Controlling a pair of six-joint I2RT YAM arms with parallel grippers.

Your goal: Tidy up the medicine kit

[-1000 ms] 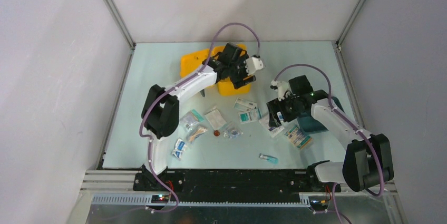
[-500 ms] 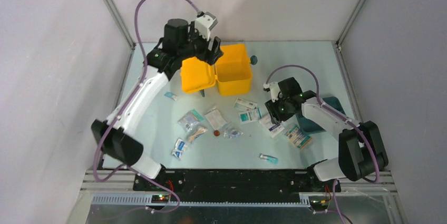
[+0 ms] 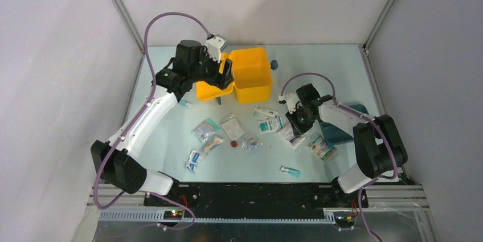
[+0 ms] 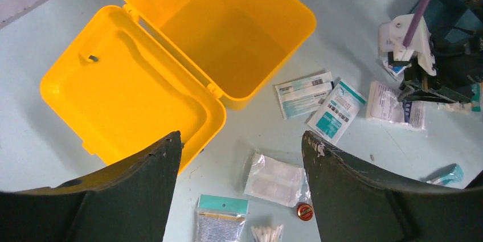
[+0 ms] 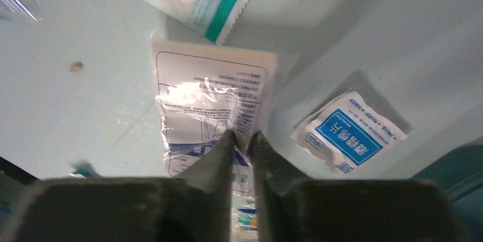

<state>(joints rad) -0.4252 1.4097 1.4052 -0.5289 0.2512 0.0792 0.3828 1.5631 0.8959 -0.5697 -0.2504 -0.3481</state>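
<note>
The medicine kit (image 3: 252,74) is a yellow box standing open and empty at the back of the table, its lid (image 4: 114,94) laid flat to the left. My left gripper (image 4: 240,139) hangs open high over the lid's near edge, with nothing between its fingers. On the table right of centre, my right gripper (image 5: 242,136) is down with its fingers pinched on the edge of a white packet with blue print (image 5: 211,99). In the top view the right gripper (image 3: 294,119) stands over that packet (image 3: 294,137).
Loose sachets (image 3: 267,123), a plaster packet (image 4: 275,178), a cotton-swab bag (image 3: 212,145) and a small red tin (image 4: 305,212) lie mid-table. A blue-label sachet (image 5: 350,134) lies beside my right fingers. A dark teal tray (image 3: 337,134) sits at the right and a small tube (image 3: 290,171) near the front.
My left arm has swung from over the box to its left side, and the lid now lies open. My right gripper has dropped lower and closed on the white packet.
</note>
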